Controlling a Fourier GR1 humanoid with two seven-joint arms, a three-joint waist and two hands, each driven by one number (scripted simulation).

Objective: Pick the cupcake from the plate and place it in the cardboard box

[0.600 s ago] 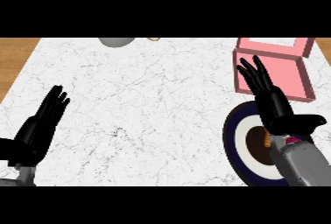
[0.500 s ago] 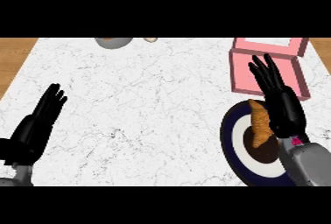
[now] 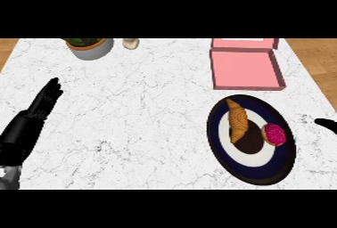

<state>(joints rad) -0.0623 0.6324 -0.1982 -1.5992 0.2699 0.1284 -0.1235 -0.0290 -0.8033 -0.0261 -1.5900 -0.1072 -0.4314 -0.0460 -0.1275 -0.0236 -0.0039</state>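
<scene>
At the left edge of the marble desk (image 3: 145,116) the left robot hand (image 3: 45,101) rests wide, fingers straight and pointing up, holding nothing; a potted plant (image 3: 89,46) and what may be a small jar (image 3: 131,43) stand at the far edge. Right of centre the pink box (image 3: 245,70) lies open, just beyond the plate (image 3: 263,176), where a croissant (image 3: 237,124) lies just left of the pink cupcake (image 3: 274,135). Only a black tip of the right robot hand (image 3: 326,124) shows at the right edge, clear of the plate, so I cannot tell whether it is wide or narrow.
</scene>
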